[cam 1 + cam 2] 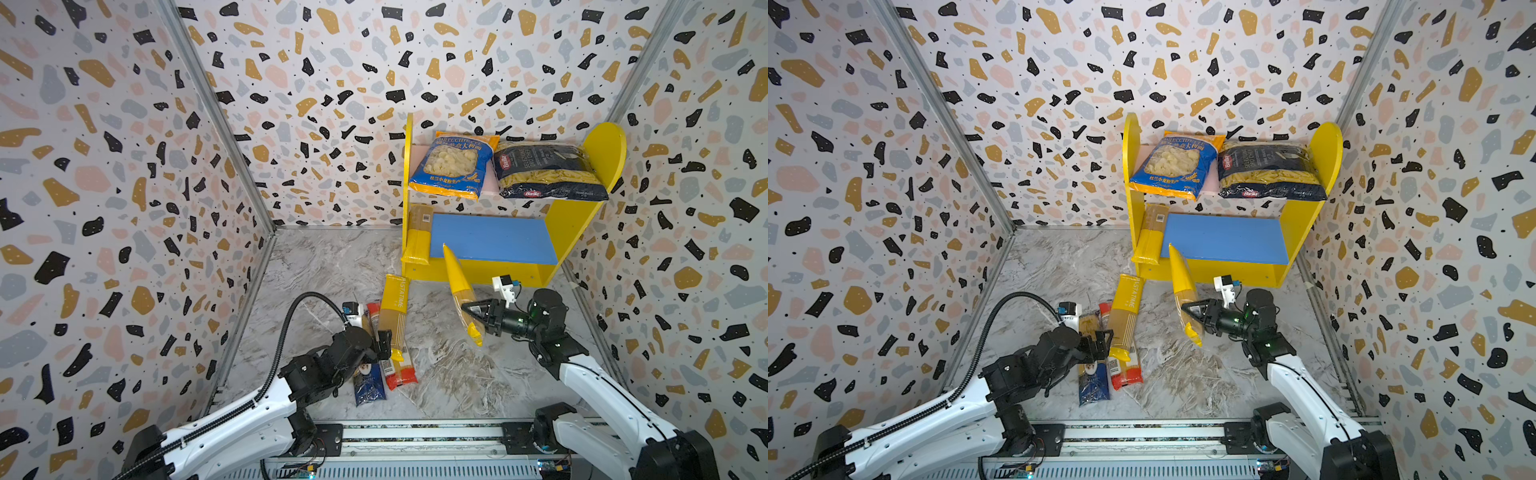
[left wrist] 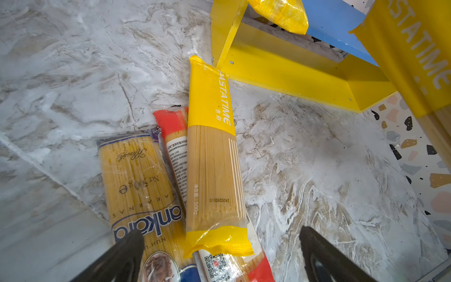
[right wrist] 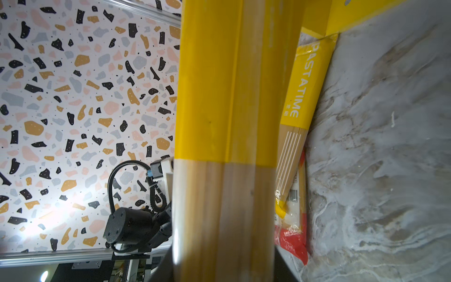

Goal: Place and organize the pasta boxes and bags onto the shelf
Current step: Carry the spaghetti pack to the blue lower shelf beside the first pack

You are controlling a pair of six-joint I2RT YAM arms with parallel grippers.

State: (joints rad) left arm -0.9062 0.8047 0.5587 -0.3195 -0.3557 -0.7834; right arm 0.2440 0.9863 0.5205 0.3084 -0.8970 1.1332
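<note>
Currently yellow spaghetti pack (image 1: 456, 276) sits clamped btwn R jaws, tilted.

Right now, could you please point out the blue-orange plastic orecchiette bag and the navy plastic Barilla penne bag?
blue-orange orecchiette bag (image 1: 451, 163), in a top view, its clear window.
navy Barilla penne bag (image 1: 546, 173), in a top view, its middle.

Both top views look steeply down from above the arm bases over the grey marbled tabletop (image 1: 457, 374). The left wrist camera looks close past the left claw (image 2: 219, 235). Both wrist views share the long yellow PASTATIME spaghetti pack (image 2: 212, 158) lying just ahead of it.
</note>
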